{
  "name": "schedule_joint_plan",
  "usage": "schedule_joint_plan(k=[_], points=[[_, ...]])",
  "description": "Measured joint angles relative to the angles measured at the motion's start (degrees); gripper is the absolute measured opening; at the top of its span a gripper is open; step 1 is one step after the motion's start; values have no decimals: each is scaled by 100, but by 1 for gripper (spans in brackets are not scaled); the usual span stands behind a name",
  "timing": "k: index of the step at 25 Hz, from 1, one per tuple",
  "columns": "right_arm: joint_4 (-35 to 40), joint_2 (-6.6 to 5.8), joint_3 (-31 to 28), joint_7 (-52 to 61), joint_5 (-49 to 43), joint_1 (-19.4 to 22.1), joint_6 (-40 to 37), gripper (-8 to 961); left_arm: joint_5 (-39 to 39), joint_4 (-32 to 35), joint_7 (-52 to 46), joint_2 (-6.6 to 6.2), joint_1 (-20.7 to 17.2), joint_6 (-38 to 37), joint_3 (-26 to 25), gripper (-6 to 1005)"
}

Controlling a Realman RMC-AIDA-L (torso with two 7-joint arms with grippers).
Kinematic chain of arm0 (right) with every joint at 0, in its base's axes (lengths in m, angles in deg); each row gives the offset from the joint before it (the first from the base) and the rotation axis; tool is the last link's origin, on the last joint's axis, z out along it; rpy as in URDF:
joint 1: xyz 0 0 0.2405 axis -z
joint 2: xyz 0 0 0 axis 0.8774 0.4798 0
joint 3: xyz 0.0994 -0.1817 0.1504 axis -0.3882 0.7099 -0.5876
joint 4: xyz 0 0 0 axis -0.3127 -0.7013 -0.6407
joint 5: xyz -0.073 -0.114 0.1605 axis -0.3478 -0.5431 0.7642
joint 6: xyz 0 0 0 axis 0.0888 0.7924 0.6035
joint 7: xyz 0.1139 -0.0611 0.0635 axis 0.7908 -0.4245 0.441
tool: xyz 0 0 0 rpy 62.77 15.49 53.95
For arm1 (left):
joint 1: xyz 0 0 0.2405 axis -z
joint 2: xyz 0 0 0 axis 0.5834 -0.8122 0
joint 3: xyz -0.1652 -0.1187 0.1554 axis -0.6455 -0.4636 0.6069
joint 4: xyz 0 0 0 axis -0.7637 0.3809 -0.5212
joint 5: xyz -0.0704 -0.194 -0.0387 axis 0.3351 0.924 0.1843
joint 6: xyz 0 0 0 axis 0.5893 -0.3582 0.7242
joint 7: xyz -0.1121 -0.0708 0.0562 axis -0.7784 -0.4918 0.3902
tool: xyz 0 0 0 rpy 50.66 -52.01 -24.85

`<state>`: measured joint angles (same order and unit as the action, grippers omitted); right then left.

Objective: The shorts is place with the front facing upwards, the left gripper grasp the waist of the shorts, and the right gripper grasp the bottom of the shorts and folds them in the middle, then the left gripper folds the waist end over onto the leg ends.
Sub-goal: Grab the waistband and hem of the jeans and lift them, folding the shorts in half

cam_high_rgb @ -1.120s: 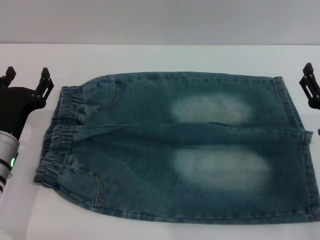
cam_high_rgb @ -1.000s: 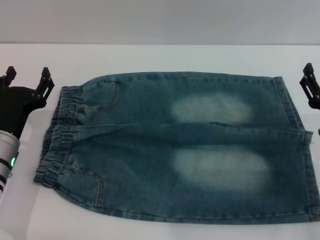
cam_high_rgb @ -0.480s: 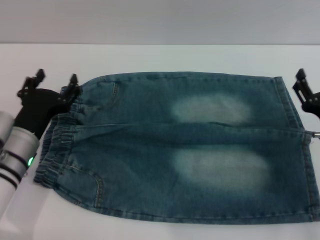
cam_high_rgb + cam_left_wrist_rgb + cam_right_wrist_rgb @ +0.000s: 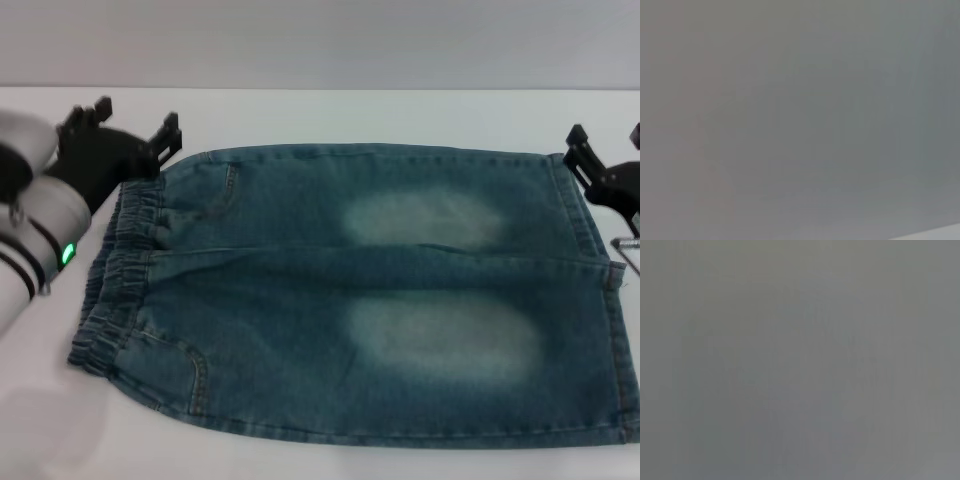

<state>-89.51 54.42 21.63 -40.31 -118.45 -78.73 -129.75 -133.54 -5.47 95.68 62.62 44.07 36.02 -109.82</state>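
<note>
The blue-green denim shorts [image 4: 350, 290] lie flat on the white table [image 4: 330, 115], with pale patches on both legs. The puckered waist [image 4: 118, 270] is at the left and the leg ends [image 4: 592, 235] are at the right. My left gripper [image 4: 135, 125] hovers open at the far corner of the waist, its prongs spread just beside the band. At the far corner of the leg ends my right gripper [image 4: 605, 150] is also open, partly cut off by the head view's edge. Both wrist views show only plain grey.
A grey wall [image 4: 320, 40] rises behind the table's far edge. Bare white tabletop runs along the far side of the shorts and at the near left corner.
My left gripper has swung away from me and rightward, from beside the waist to its far corner. My right gripper has shifted left toward the far corner of the leg ends. The shorts lie unmoved.
</note>
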Motion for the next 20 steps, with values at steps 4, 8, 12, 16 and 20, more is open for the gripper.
schedule_joint_plan(k=[4,8,12,16,20], points=[[-1293,-159,-1175,-1238,-20,502,1527,774,-266,-1268,139,112,-178,2042,-653,814],[-2579,72,-3094,-2382,-32,1139,4147,774,-287,-1953,182,167,-122,3584,-1064,814],[-3311,553,-4786,-2808,-238,1507,6483,774,-449,-2731,279,253,-103,5021,-1426,814],[-4023,1002,-6218,-2464,-1293,1505,8660,773,-658,-3372,191,265,-111,6047,-1704,814],[-4735,972,-6611,-945,-3181,1038,10175,771,-1237,-3727,-103,264,132,7237,-2031,813]])
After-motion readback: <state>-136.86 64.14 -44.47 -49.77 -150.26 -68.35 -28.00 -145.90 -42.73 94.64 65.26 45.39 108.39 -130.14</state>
